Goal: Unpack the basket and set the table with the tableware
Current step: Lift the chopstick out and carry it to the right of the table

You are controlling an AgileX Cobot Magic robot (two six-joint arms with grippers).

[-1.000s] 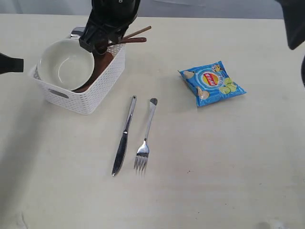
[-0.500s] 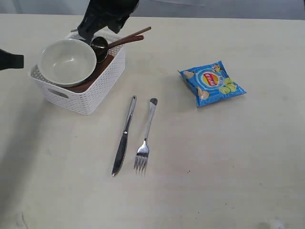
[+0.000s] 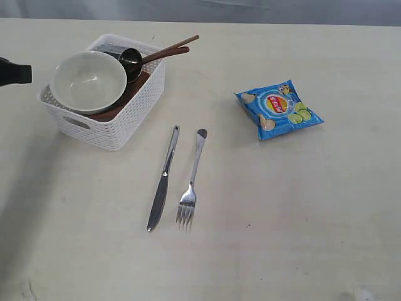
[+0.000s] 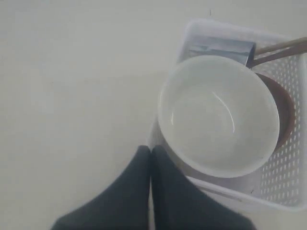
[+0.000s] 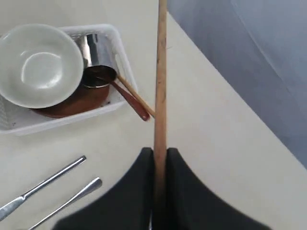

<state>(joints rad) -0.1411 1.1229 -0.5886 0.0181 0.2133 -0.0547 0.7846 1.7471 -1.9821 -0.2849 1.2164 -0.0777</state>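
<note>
- A thin wooden chopstick (image 5: 160, 72) is being pinched between the right fingers (image 5: 136, 191) and held high above the cream-beige surface (image 3: 282, 219). The dark arm that was being seen over the white perforated plastic basket (image 3: 135, 103) a second ago is now being kept out of the exterior view.
- One more piece is thus being unpacked. It is probably being taken towards the steel knife (image 3: 163, 179) and steel fork (image 3: 191, 179), which are lying side by side near the middle.
- The basket, at far left, is still being loaded by:
  - the cream round bowl (image 3: 88, 81);
  - the steel cup (image 3: 109, 47);
  - the small brown plate (image 3: 135, 84);
  - the brown wooden spoon (image 3: 164, 54) and a second chopstick (image 3: 182, 42), both being leaned over its right rim.
- The left fingers (image 4: 129, 191) are being held pressed together, empty, just left of the basket.
- The blue chip bag (image 3: 279, 108) is lying well to the right, so the open space by the cutlery is not being blocked.
</note>
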